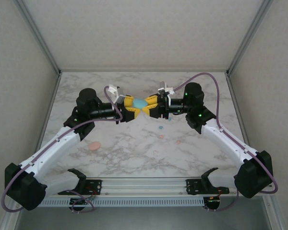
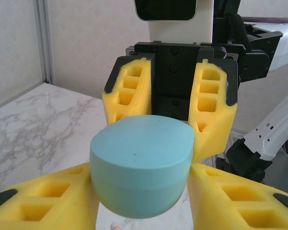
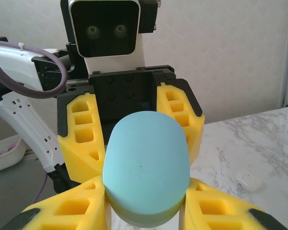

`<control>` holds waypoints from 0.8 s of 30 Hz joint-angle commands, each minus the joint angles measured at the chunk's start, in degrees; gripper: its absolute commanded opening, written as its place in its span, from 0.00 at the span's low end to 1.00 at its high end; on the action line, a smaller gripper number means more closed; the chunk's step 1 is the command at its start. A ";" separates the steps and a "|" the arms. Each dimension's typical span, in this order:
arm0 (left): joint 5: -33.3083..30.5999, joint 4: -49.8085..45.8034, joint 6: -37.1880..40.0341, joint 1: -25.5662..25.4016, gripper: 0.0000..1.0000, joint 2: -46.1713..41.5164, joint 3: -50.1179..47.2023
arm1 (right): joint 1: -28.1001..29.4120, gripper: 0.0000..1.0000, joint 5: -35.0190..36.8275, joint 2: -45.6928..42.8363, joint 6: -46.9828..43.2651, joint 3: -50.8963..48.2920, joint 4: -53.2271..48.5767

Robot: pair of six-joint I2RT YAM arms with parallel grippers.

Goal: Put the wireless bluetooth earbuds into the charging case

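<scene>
The teal oval charging case (image 1: 139,103) hangs above the middle of the table, pinched from both ends. My left gripper (image 1: 132,108) is shut on its left end, and its yellow fingers (image 2: 48,201) press the case (image 2: 140,148) on both sides. From the right, my right gripper (image 1: 149,105) is shut on the same case (image 3: 146,163), lid closed. A teal earbud (image 1: 160,128) and two salmon-pink earbuds (image 1: 161,136) (image 1: 178,142) lie on the marble below and to the right of the case. In the left wrist view, a pink speck (image 2: 114,226) shows under the case.
A salmon-pink oval case (image 1: 94,145) lies on the table (image 1: 110,158) beside the left forearm. A small white object (image 3: 249,181) rests on the marble in the right wrist view. Walls close the table on three sides, and a rail (image 1: 144,184) runs along the near edge.
</scene>
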 commanded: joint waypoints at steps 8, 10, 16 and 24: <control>2.09 1.56 -0.73 -1.11 0.54 -0.17 2.20 | -0.17 0.34 0.19 0.27 -1.31 -0.47 -0.48; 1.96 1.61 -0.75 -1.12 0.56 -0.08 2.21 | -0.17 0.34 0.19 0.33 -1.52 -0.50 -0.69; 1.75 1.83 -0.98 -1.20 0.57 -0.22 2.20 | -0.13 0.34 -0.34 0.20 -2.27 -0.32 -1.53; 2.08 1.43 -0.83 -1.29 0.45 0.04 2.38 | -0.17 0.35 -0.05 0.07 -1.88 -0.28 -1.11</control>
